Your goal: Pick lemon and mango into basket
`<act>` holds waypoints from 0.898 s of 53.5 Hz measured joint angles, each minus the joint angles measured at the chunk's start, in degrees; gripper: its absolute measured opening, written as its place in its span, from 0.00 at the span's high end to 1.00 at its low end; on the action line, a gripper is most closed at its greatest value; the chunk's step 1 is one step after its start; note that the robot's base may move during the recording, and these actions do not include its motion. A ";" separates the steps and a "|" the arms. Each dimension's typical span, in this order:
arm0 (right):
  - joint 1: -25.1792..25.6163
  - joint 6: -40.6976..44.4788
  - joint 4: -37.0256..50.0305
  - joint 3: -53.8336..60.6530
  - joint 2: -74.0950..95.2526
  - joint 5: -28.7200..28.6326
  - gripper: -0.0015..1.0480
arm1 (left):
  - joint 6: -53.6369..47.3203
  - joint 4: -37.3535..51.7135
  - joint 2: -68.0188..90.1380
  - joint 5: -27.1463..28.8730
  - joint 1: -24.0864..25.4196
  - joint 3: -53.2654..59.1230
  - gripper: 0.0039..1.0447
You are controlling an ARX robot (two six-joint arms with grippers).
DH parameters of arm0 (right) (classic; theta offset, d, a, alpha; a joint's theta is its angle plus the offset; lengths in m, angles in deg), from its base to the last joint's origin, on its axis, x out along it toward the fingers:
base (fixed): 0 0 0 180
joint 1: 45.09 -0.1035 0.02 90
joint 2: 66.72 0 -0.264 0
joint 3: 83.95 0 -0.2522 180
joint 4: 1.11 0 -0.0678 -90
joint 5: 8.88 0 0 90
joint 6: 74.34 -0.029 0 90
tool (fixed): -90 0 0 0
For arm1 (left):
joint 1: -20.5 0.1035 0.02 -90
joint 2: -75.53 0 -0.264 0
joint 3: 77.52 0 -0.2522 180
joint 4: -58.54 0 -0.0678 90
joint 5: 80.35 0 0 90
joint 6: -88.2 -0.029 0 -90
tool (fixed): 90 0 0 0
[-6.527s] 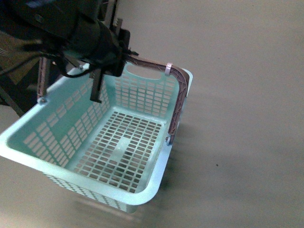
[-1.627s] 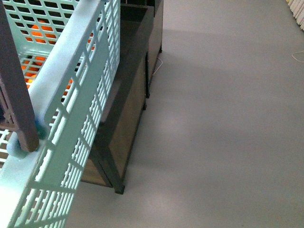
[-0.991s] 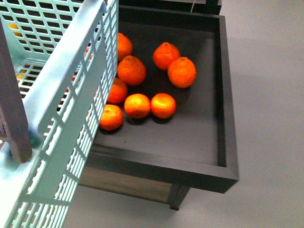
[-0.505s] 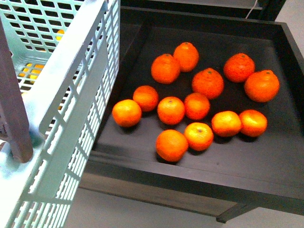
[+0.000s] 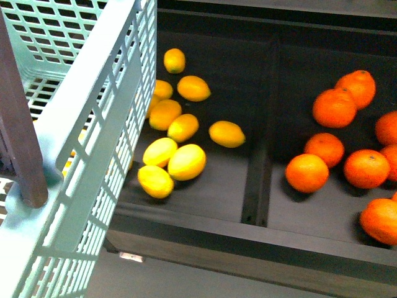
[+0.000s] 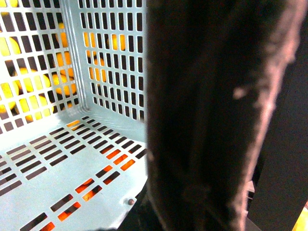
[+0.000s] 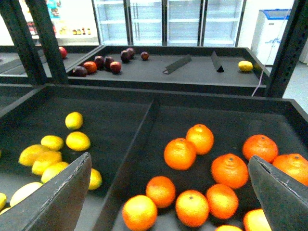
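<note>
The pale blue-green basket (image 5: pixel 93 136) hangs at the left of the front view, its brown handle (image 5: pixel 22 143) at the edge. In the left wrist view that handle (image 6: pixel 211 110) fills the picture and hides my left gripper, which is shut on it; the slotted basket floor (image 6: pixel 62 173) holds nothing. Several lemons lie in a black tray compartment beside the basket, the nearest lemon (image 5: pixel 187 161) bright yellow. My right gripper (image 7: pixel 168 202) is open above the tray, its fingers (image 7: pixel 62 197) wide apart, lemons (image 7: pixel 77 141) to one side. No mango is in view.
Oranges (image 5: pixel 335 107) fill the neighbouring compartment, behind a black divider (image 5: pixel 257 167); they lie under my right gripper (image 7: pixel 180 153). A farther shelf carries dark red fruits (image 7: pixel 103 62). Black posts (image 7: pixel 45 38) and glass-door fridges (image 7: pixel 168 19) stand behind.
The front view has swept sideways along the tray: the oranges have slid to the right and the lemon compartment has come into sight. The basket stays held at the left.
</note>
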 joint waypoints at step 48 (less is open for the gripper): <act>0.00 0.02 -0.02 0.00 0.04 0.00 0.08 | 0.02 0.00 0.02 -0.13 0.00 0.00 0.95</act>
